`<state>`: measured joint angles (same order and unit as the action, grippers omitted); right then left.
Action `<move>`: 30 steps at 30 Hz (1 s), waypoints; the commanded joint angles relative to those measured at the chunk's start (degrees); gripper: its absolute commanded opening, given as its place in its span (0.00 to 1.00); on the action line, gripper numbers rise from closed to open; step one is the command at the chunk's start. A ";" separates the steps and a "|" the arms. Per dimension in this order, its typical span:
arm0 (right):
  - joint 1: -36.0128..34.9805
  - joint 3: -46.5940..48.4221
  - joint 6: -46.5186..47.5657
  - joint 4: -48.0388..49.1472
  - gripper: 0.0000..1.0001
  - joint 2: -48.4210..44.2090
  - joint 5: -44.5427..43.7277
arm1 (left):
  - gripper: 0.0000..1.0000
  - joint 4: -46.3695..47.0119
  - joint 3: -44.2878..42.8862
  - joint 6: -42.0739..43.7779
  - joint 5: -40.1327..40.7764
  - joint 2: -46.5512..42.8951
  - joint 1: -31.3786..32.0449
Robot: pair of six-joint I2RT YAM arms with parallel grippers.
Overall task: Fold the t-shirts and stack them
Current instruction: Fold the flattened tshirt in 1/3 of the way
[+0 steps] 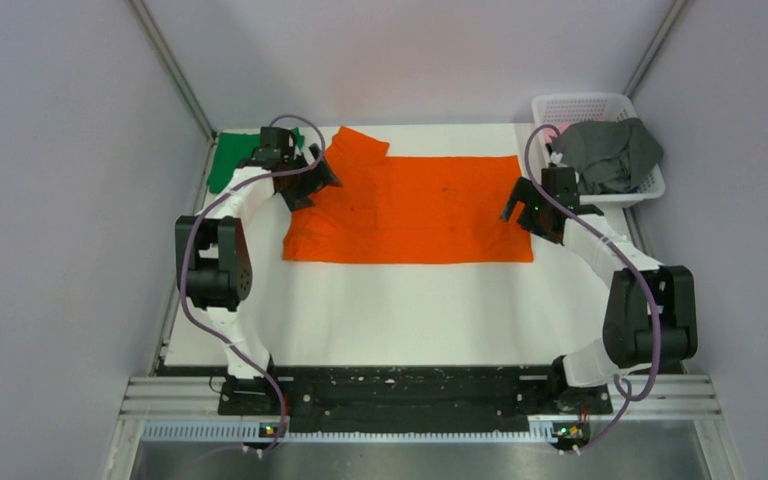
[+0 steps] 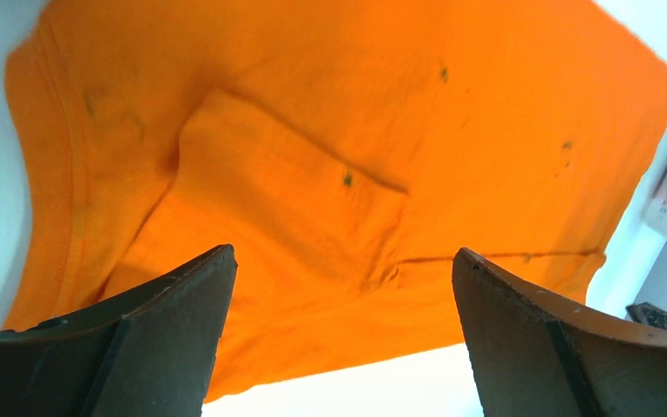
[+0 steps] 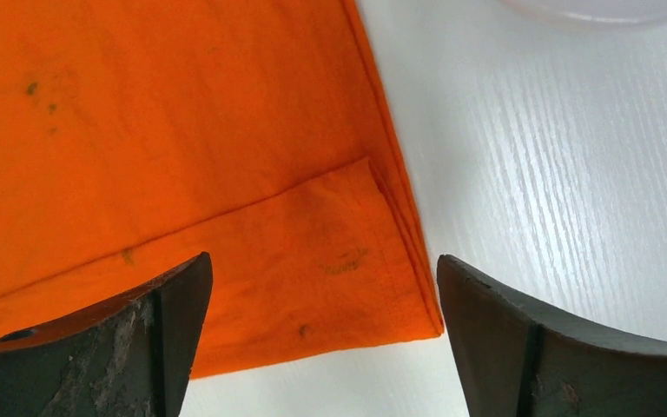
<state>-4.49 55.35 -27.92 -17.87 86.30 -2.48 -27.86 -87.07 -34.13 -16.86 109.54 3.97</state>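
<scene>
With my left gripper (image 1: 308,185) and right gripper (image 1: 522,205) spread and empty above the ends of the orange t-shirt (image 1: 410,210) lying flat on the table (image 1: 410,310), I should pinch all layers evenly for a straight fold.

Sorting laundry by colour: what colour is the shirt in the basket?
The shirt is dark grey; top view.
</scene>
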 commanded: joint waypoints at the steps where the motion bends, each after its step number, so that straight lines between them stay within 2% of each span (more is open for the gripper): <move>1: -5.48 -2.08 3.21 8.43 0.99 -1.16 6.55 | 0.99 3.98 5.57 -0.53 -3.03 -4.04 1.30; 7: -10.78 1.05 3.18 11.62 0.99 9.10 4.12 | 0.99 4.60 6.81 -0.41 -5.77 1.72 1.74; 10: -11.18 -1.11 1.66 11.18 0.99 9.79 3.88 | 0.99 5.99 12.33 -0.59 -4.17 -0.21 1.75; 13: -11.24 -6.49 0.70 10.81 0.99 7.40 4.17 | 0.99 7.70 21.55 -1.12 -1.61 -4.24 1.82; 19: -14.46 -20.89 -2.40 2.87 0.99 -3.34 5.60 | 0.99 7.43 38.24 -3.87 0.11 -15.90 2.87; 24: -18.90 -26.85 -9.86 -8.34 0.99 -15.20 8.33 | 0.99 -1.29 48.23 -8.12 5.40 -28.67 5.28; 27: -23.48 -28.66 -14.86 -12.57 0.99 -23.66 8.22 | 0.99 -9.65 49.48 -9.77 7.83 -35.17 5.50; 30: -23.90 -26.91 -16.15 -14.63 0.99 -30.15 6.77 | 0.99 -14.90 46.99 -11.34 7.39 -41.68 5.80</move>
<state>-26.81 27.86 -38.30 -21.76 62.33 4.49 -31.18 -38.52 -42.28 -12.51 74.91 9.45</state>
